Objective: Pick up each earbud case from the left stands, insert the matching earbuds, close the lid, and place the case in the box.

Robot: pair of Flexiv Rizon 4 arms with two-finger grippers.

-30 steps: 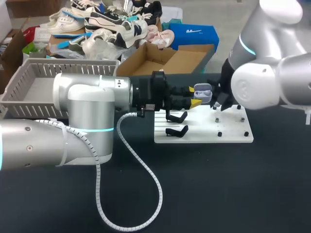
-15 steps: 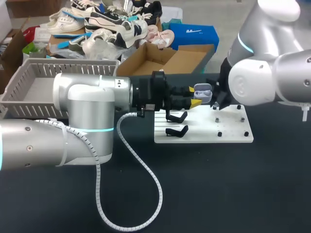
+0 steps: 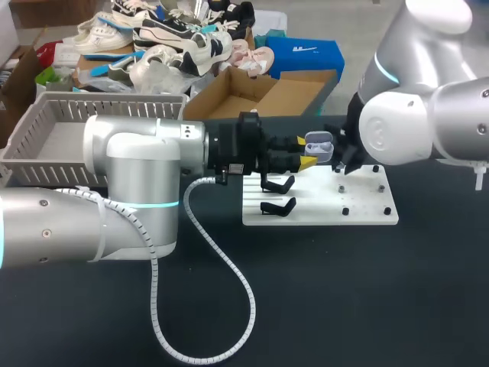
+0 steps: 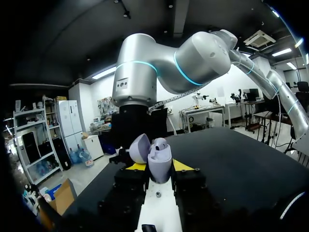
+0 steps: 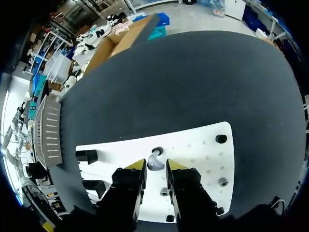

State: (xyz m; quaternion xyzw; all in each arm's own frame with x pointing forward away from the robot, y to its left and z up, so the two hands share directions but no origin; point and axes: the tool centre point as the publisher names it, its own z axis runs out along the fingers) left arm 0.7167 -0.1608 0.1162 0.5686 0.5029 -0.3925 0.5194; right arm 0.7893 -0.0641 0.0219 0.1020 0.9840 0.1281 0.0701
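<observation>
My left gripper [image 3: 307, 161] holds a lavender earbud case [image 3: 319, 145] above the white board [image 3: 321, 208]. In the left wrist view this gripper [image 4: 159, 166] is shut on the case [image 4: 160, 163], whose lid [image 4: 137, 148] stands open with one earbud [image 4: 162, 143] seated inside. My right arm [image 3: 405, 130] hangs just right of the case, and its wrist hides the fingers in the head view. In the right wrist view my right gripper [image 5: 156, 165] is low over the board [image 5: 198, 150], its yellow tips part open on either side of a grey earbud [image 5: 155, 158].
Two black stands [image 3: 278, 183] [image 3: 278, 206] sit on the board's left half, and small black pegs [image 3: 345, 211] dot its right half. An open cardboard box [image 3: 260, 95] and a grey basket [image 3: 53, 138] stand at the back. A white cable [image 3: 221, 275] loops over the black table.
My right gripper's fingers have narrowed around the earbud and the right arm has shifted slightly. The left arm and the case have stayed still.
</observation>
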